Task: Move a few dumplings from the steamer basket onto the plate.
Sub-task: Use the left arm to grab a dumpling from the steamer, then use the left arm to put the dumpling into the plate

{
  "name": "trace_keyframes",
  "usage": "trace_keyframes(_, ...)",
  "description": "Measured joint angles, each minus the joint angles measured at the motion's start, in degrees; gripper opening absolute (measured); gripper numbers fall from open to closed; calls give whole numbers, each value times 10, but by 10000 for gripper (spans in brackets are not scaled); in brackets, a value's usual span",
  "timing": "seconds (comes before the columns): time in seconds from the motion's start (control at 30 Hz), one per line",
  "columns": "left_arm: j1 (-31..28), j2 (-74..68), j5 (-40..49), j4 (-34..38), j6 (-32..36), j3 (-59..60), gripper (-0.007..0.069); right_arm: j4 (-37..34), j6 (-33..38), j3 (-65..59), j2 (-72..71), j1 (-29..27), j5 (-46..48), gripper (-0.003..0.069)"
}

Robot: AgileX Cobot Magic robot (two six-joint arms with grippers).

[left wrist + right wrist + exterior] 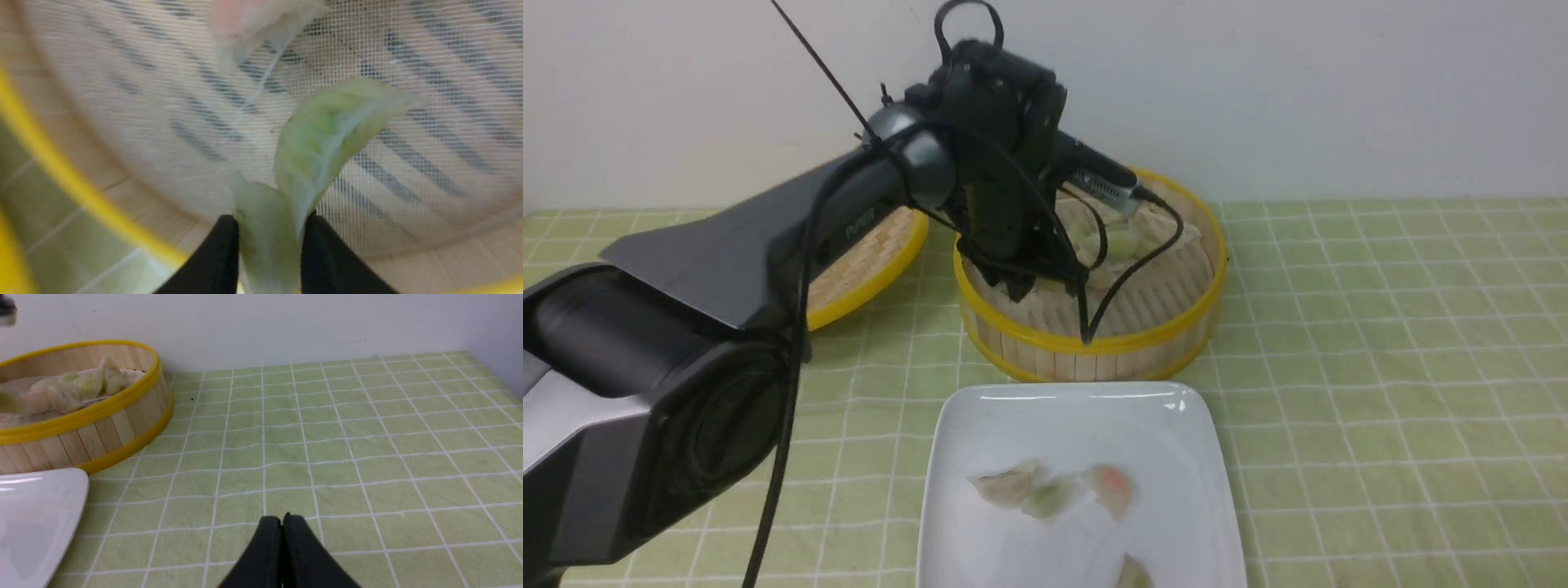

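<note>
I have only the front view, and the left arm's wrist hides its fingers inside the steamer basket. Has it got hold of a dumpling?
Observer: Yes. The left wrist view shows the left gripper shut on a light green dumpling, pinched between its fingers.
Operator: Anything else close to it in there?
Observer: A blurred pinkish dumpling lies just beyond it on the mesh liner.
Operator: And the right arm? It is not in my view at all.
Observer: The right wrist view shows the right gripper shut with nothing in it, over the green checked cloth, off to the side of the steamer basket.
</note>
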State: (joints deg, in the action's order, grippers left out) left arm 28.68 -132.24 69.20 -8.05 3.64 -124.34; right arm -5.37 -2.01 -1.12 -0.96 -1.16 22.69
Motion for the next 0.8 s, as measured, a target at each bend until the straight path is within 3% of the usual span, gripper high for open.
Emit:
trace_keyframes(0.23,0,151,12,99,6,38,174,0,0,0,0,0,0,-13)
trace_keyframes(0.57,3,304,14,247,35,385,174,0,0,0,0,0,0,-13)
trace_keyframes(0.8,31,281,-17,249,65,505,174,0,0,0,0,0,0,-13)
